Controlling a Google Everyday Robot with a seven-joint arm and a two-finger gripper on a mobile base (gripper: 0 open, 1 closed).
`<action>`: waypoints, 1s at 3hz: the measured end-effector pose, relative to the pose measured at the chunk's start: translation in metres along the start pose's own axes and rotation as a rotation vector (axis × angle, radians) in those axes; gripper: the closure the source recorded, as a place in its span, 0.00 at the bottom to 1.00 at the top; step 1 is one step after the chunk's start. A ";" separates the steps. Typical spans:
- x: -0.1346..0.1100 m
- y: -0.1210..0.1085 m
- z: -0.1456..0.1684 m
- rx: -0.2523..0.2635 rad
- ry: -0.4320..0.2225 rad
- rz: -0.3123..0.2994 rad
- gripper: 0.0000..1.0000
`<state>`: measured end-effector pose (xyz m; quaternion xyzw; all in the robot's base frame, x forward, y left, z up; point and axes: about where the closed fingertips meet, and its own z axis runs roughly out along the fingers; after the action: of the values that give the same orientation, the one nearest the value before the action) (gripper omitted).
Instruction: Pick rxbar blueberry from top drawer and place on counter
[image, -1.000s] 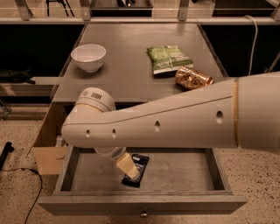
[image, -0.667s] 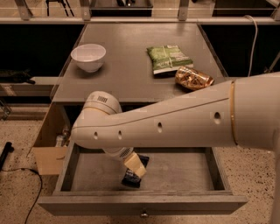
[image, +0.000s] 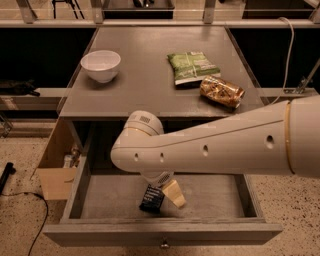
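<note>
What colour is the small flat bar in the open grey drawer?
Dark navy bar, camera view; gripper beside it in drawer.

- The gripper hung low inside the open top drawer, right beside the rxbar blueberry lying on its floor.
- On the table sat a white bowl, a green snack bag and a golden-brown packet.

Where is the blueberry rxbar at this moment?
The rxbar blueberry lies on the floor of the open top drawer, near its front middle, with the gripper close at its right in the picture.
</note>
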<state>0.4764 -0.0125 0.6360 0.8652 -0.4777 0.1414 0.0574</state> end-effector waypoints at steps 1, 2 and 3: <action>0.012 0.020 0.015 -0.016 -0.016 0.046 0.00; 0.012 0.033 0.019 0.004 -0.046 0.075 0.00; 0.012 0.033 0.019 0.004 -0.046 0.075 0.00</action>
<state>0.4586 -0.0442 0.6200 0.8497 -0.5108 0.1243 0.0393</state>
